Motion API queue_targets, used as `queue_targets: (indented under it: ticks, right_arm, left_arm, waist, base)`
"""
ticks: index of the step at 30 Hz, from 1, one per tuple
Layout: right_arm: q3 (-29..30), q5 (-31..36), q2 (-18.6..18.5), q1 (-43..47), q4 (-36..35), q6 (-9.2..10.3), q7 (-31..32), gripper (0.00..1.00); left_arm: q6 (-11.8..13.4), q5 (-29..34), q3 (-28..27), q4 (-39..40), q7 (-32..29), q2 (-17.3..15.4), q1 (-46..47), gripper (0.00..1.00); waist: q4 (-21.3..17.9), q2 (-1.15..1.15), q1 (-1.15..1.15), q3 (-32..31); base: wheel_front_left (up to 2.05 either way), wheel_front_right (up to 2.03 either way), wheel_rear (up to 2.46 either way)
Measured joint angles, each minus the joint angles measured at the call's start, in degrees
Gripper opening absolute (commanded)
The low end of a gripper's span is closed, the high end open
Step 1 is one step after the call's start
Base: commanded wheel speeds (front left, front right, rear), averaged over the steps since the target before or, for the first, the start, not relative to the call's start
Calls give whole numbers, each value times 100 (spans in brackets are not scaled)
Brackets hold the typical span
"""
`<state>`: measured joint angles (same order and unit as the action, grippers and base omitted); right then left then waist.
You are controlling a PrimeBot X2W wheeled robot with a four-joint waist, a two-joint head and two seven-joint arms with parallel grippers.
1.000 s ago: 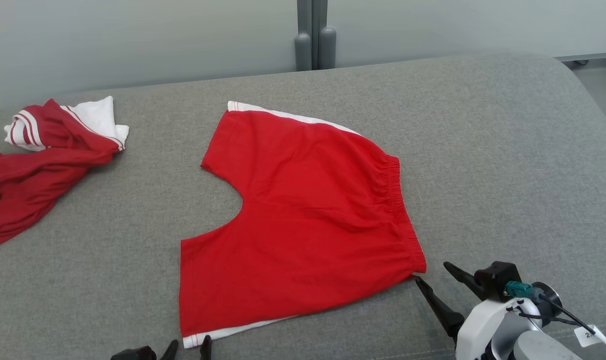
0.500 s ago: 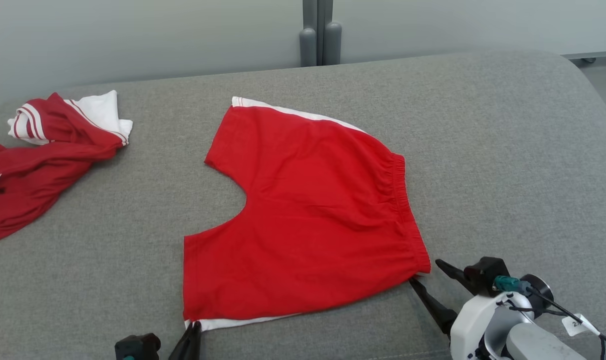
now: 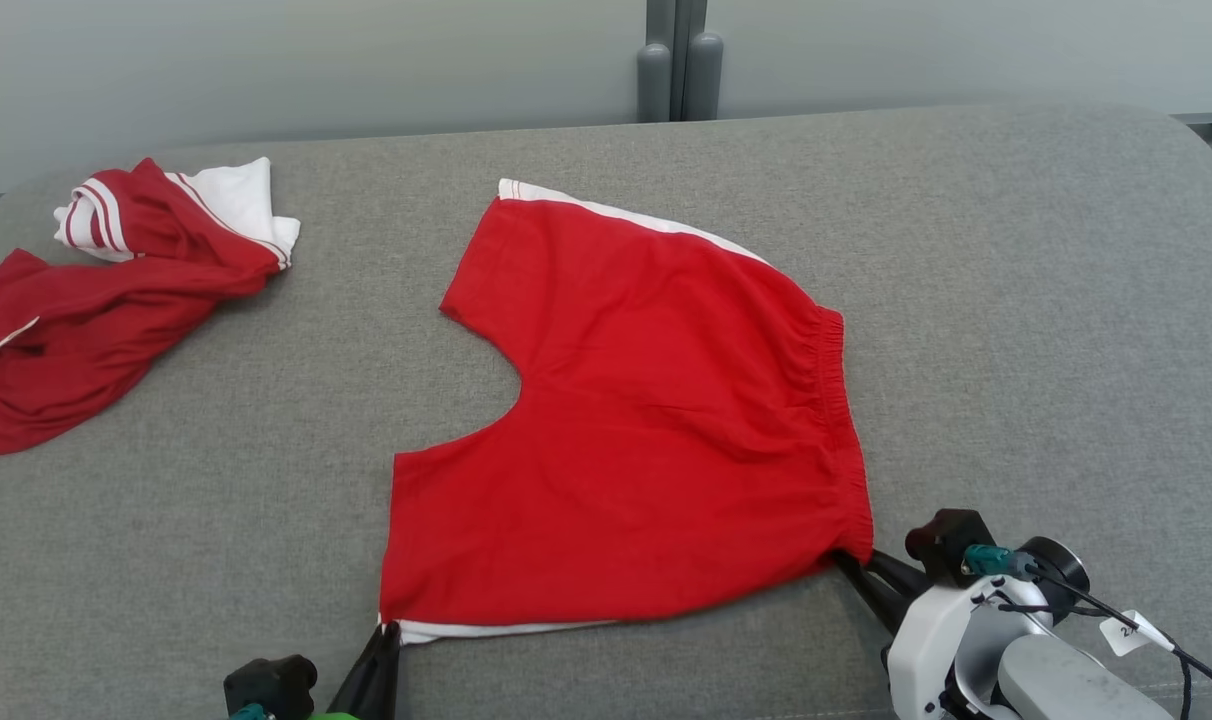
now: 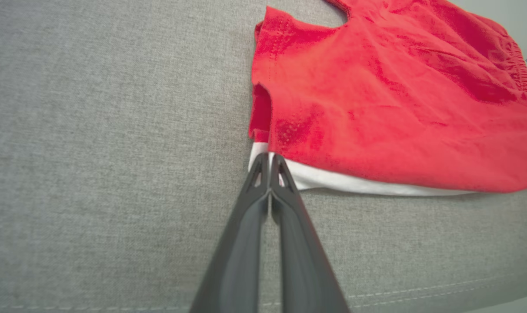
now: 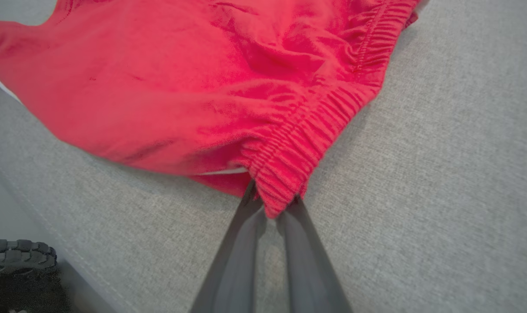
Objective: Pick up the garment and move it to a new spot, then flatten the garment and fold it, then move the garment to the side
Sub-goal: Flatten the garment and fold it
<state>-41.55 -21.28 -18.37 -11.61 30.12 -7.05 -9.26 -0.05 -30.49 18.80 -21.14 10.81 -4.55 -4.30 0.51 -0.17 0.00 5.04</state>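
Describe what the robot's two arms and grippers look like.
Both grippers have two long, dark grey jaws tapering to thin tips. The right gripper sits on a rounded white casing with a black block, a teal plug, a black cable and a white paper tag. The left gripper carries a black box and a teal connector.

The waistband corner of the red shorts (image 3: 646,420) covers the tips of your right gripper (image 5: 273,203), so where they close on the cloth is hidden. Your left gripper (image 4: 268,157) is cut off by the near edge of the head view, and how much white hem sits between its pressed fingers is too small to tell. The dark red garment (image 3: 86,330) at far left runs off the left edge. The white tag (image 3: 1126,632) by your right wrist is unreadable. A dark wheel (image 5: 20,256) is cropped at the right wrist view's corner.
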Motion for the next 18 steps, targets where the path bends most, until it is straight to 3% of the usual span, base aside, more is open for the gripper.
queue_targets:
  ticks: [12, 18]
  right_arm:
    - [286, -355, -22, -249, -534, -2, -368, 0]
    - [464, -374, -285, -295, -895, -2, -435, 0]
  left_arm:
    - [-46, -160, -493, 582, 312, 42, 224, 0]
    - [-99, -157, -576, 1136, 344, 53, 242, 0]
  waist:
    - [2, 0, 0, -75]
    - [-4, 0, 0, -204]
  base:
    - [0, 0, 0]
    - [0, 0, 0]
